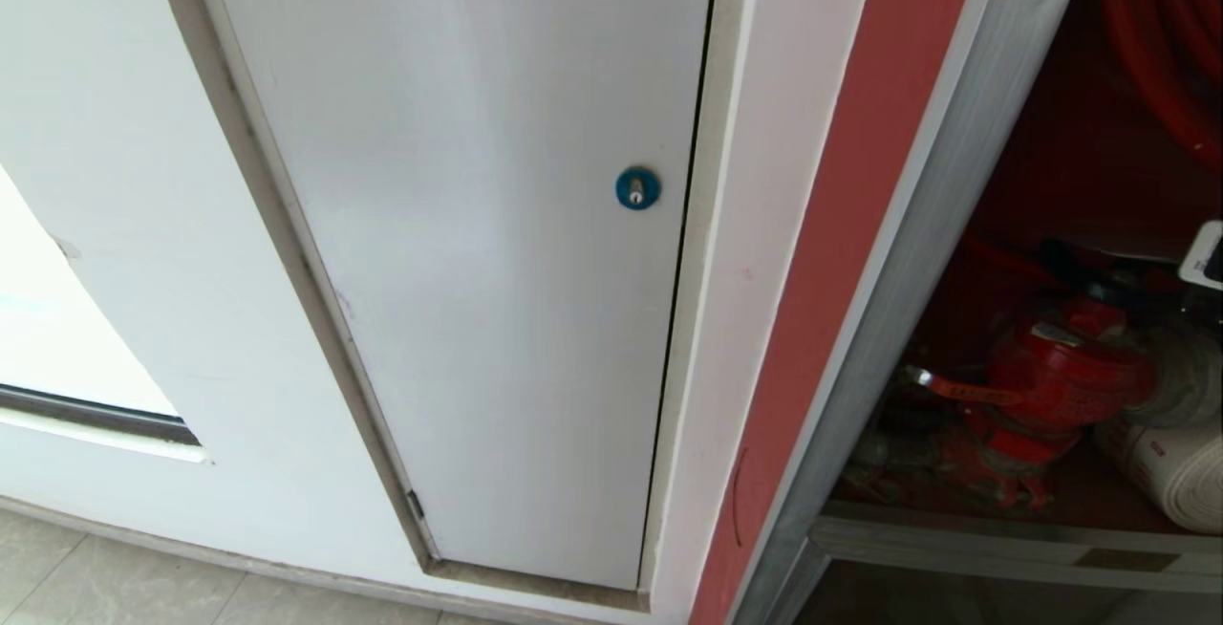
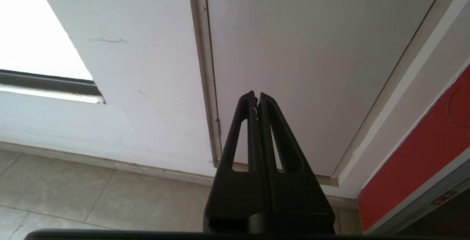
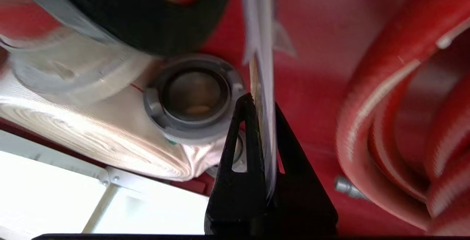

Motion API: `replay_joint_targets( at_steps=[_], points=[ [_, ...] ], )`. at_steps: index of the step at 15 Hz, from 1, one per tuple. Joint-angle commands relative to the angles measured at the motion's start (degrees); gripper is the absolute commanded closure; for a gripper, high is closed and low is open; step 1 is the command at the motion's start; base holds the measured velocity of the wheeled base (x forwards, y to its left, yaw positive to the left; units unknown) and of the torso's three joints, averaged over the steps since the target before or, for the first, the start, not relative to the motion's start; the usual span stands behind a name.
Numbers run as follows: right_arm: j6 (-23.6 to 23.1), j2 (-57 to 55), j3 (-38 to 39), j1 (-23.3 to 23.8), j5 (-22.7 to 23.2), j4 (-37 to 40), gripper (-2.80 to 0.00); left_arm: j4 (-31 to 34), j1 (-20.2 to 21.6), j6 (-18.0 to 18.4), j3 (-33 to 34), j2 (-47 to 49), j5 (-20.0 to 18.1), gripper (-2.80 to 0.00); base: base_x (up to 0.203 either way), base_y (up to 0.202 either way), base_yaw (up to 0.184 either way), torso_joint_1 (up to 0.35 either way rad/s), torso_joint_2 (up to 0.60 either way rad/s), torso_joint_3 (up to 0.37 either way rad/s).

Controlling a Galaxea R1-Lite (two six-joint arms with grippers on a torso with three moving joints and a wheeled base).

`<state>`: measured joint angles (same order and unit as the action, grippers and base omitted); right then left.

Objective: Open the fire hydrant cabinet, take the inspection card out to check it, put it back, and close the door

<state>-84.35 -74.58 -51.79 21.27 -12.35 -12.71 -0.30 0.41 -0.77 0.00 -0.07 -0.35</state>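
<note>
One white panel [image 1: 459, 252] with one blue lock [image 1: 637, 188], one red valve [image 1: 1061, 381], one rolled white hose [image 1: 1170, 467].

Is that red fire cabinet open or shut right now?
Open. The fire hydrant cabinet shows its red valve and white rolled hose uncovered, with no glass across them.

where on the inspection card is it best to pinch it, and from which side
By one edge, coming edge-on so a finger lands on each flat face. The inspection card is a thin flat sheet, so only its faces offer purchase. The right gripper is shut on its edge this way, inside the fire hydrant cabinet beside the white rolled hose.
</note>
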Motion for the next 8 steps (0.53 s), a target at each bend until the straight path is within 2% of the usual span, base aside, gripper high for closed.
replay_joint_targets(
  at_steps=[1,2,3,8],
  points=[
    [-0.5,-0.3,0.2,0.1,0.1,-0.1,0.0,0.0,0.0,0.0,0.0,0.1,0.0,0.0,0.0,0.0,0.0,0.0,0.0,0.0],
    [-0.5,-0.2,0.3,0.1,0.3,0.0,0.0,0.0,0.0,0.0,0.0,0.1,0.0,0.0,0.0,0.0,0.0,0.0,0.0,0.0],
    [-1.0,-0.1,0.5,0.3,0.5,0.0,-2.8,0.0,0.0,0.0,0.0,0.1,0.0,0.0,0.0,0.0,0.0,0.0,0.0,0.0],
    [-1.9,2.2,1.5,0.3,0.5,0.2,-2.8,0.0,0.0,0.0,0.0,0.1,0.0,0.0,0.0,0.0,0.0,0.0,0.0,0.0]
  ],
)
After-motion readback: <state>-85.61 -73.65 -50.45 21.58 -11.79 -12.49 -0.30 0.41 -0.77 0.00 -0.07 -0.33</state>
